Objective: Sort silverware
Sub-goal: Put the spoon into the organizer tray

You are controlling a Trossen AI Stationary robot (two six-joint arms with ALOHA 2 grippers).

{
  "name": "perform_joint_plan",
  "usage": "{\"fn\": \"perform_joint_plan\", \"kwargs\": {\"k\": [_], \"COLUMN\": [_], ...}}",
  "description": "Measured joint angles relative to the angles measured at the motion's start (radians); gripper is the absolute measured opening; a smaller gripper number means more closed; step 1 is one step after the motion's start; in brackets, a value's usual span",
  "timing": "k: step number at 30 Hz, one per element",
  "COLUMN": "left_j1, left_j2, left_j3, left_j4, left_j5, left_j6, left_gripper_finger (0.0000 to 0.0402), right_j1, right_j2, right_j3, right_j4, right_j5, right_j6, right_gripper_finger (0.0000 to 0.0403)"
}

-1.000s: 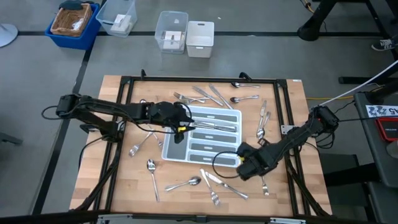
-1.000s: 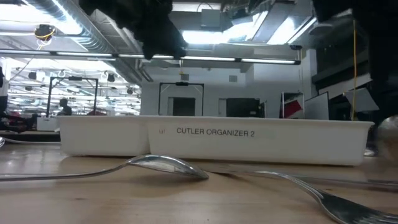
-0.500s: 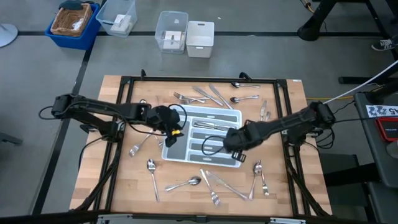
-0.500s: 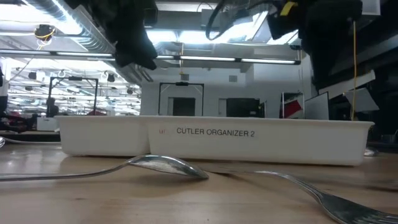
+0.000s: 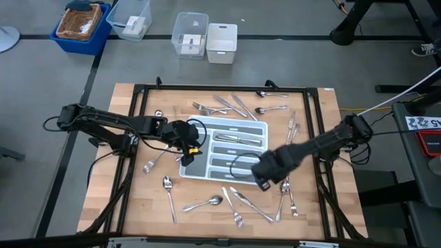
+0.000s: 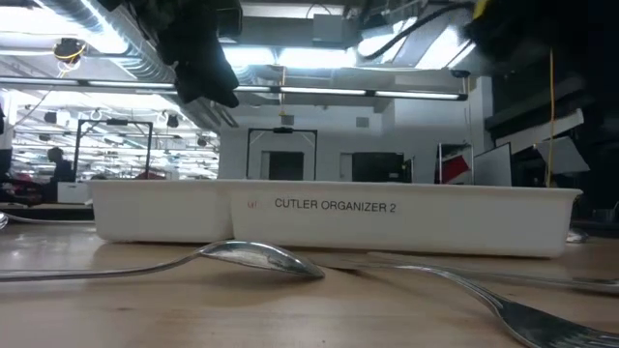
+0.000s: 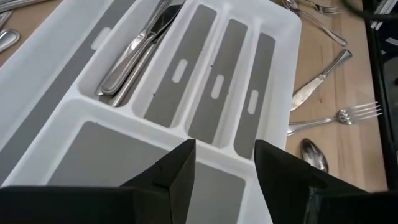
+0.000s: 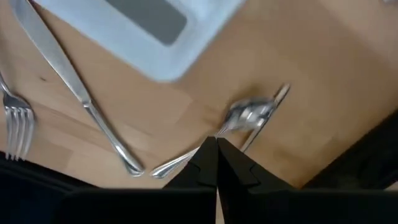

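Note:
The white tray with grey compartments lies mid-table; two or three pieces of silverware lie in its second long slot from the far side. More silverware is scattered around it: far, right, near and left. My left gripper hovers open above the tray's left end, nothing between its fingers. My right gripper is shut and empty, pointing down above the table just off the tray's near right corner, over a spoon.
A knife and a fork lie near the right gripper. In the low view a spoon and a fork lie before the tray's wall. Bins stand beyond the table's far edge.
My right gripper, shut throughout, swung from the table's near right over the tray's right part, then back toward the near edge, off the tray's near right corner, turning as it went. My left gripper drew a little toward the table's left along the tray and tipped.

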Motion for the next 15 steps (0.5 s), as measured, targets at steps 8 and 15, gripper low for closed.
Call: {"fn": "perform_joint_plan", "kwargs": {"k": [8,15], "left_j1": [0.0,0.0], "left_j2": [0.0,0.0], "left_j3": [0.0,0.0], "left_j4": [0.0,0.001], "left_j5": [0.0,0.0], "left_j6": [-0.002,-0.012], "left_gripper_finger": [0.0155,0.0155], "right_j1": [0.247,0.373], "right_j2": [0.003,0.064], "right_j3": [0.0,0.0], "right_j4": [0.064,0.068], "right_j5": [0.243,0.248], "right_j6": [0.533,0.72], "right_gripper_finger": [0.0003,0.0017]}}
